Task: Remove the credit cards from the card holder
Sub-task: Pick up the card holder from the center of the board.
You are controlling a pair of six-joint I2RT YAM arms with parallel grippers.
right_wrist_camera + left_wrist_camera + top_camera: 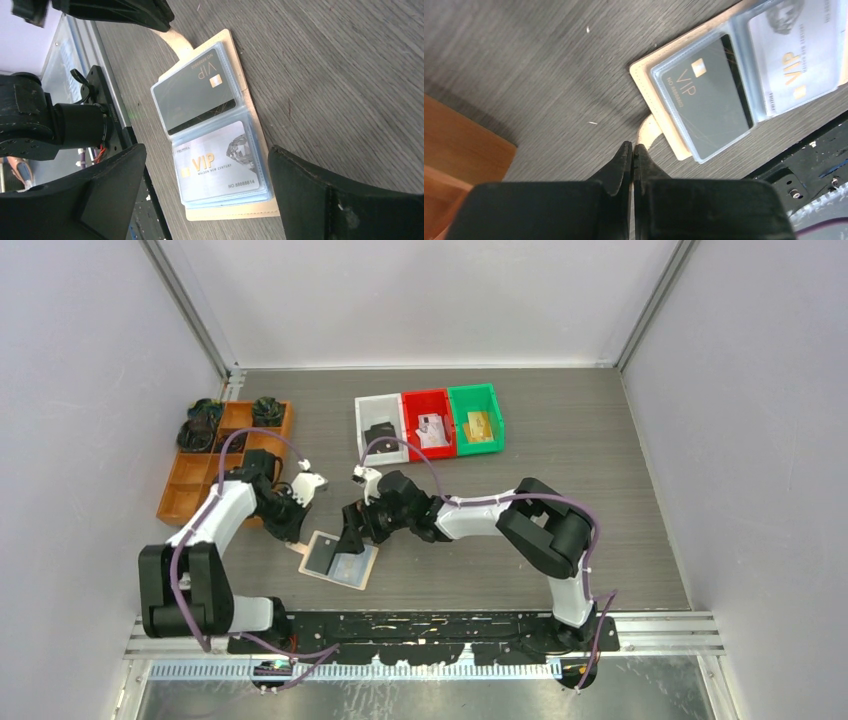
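Observation:
The tan card holder (340, 560) lies open and flat on the table near the front edge. Its clear sleeves show two of the credit cards: a black VIP card (195, 95) and a silver VIP card (220, 162). In the left wrist view the black card (706, 97) sits nearest the holder's rounded snap tab (647, 131). My left gripper (632, 146) is shut, its tips pinched on the end of that tab. My right gripper (207, 150) hovers open just above the holder, its fingers straddling the silver card's sleeve without touching it.
An orange divided tray (185, 490) with dark items stands at the left, close behind my left arm. White (380, 425), red (430, 420) and green (475, 415) bins line the back. The black base rail (420, 625) runs just in front of the holder.

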